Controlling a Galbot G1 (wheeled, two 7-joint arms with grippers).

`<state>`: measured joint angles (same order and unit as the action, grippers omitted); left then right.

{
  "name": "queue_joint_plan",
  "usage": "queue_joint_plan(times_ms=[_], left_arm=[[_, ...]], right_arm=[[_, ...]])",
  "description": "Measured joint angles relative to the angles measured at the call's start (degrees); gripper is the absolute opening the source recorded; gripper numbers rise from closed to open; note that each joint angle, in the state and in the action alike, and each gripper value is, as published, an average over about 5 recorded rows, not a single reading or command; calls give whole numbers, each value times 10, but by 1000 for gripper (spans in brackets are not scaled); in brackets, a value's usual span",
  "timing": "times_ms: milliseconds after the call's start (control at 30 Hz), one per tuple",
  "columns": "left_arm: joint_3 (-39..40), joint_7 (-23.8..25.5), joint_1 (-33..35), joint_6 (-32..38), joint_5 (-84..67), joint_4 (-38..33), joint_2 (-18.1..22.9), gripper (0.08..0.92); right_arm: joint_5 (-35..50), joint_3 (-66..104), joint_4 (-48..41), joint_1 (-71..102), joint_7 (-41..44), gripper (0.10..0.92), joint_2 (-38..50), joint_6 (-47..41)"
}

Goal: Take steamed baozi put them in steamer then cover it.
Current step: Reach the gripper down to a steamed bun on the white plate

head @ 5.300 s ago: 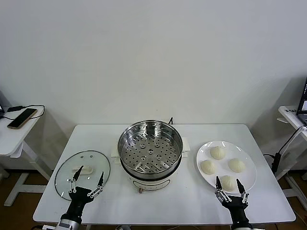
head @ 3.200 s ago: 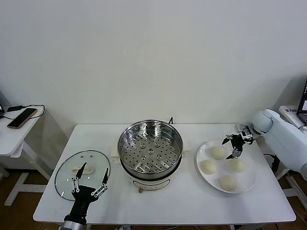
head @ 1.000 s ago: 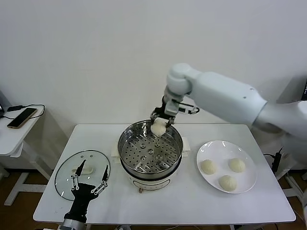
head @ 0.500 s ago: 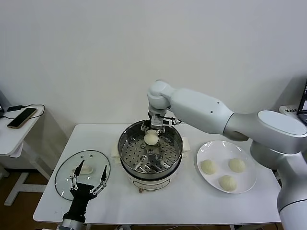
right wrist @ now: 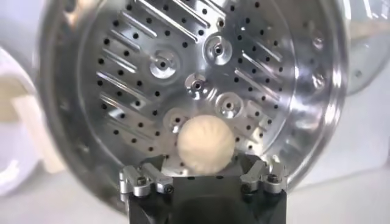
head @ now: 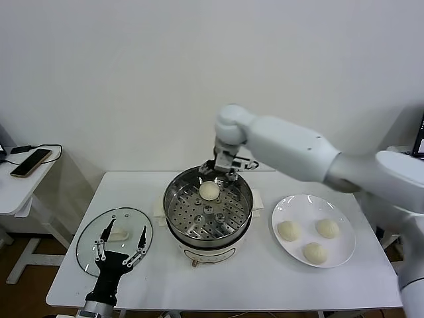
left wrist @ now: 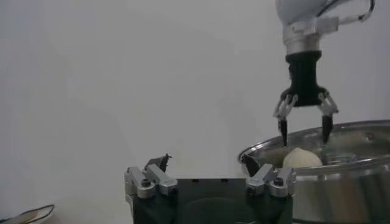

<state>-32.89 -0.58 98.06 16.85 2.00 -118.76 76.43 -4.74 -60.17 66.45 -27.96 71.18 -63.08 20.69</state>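
Step in hand: first bun (head: 209, 191) lies on steamer (head: 207, 233) tray, toward back rim. Right claw (head: 219, 171) just above bun, fingers wide, holding nothing. Three buns (head: 287, 230) on plate (head: 345, 255) right of steamer. Left claw (head: 120, 242) wide, hovers over lid (head: 89, 234) left of steamer. Next move probably: right claw goes to plate for second bun.

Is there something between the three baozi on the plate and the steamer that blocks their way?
Nothing visible. The steamer is uncovered, the glass lid lies far aside, and only bare table separates it from the plate of baozi.
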Motion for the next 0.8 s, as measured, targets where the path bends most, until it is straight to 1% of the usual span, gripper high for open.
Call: queue_joint_plan(times_ms=[200, 367, 567, 800], left_arm=[[8, 0, -1, 1, 3, 0, -2, 823], [12, 0, -1, 1, 4, -1, -1, 823], [13, 0, 0, 2, 6, 0, 3, 823], [12, 0, 0, 2, 7, 5, 4, 823]], right_arm=[[117, -47, 12, -30, 5, 823, 102, -105], [183, -88, 26, -25, -5, 823, 166, -169], [219, -108, 29, 19, -29, 823, 205, -219], [227, -102, 11, 83, -59, 823, 214, -249]])
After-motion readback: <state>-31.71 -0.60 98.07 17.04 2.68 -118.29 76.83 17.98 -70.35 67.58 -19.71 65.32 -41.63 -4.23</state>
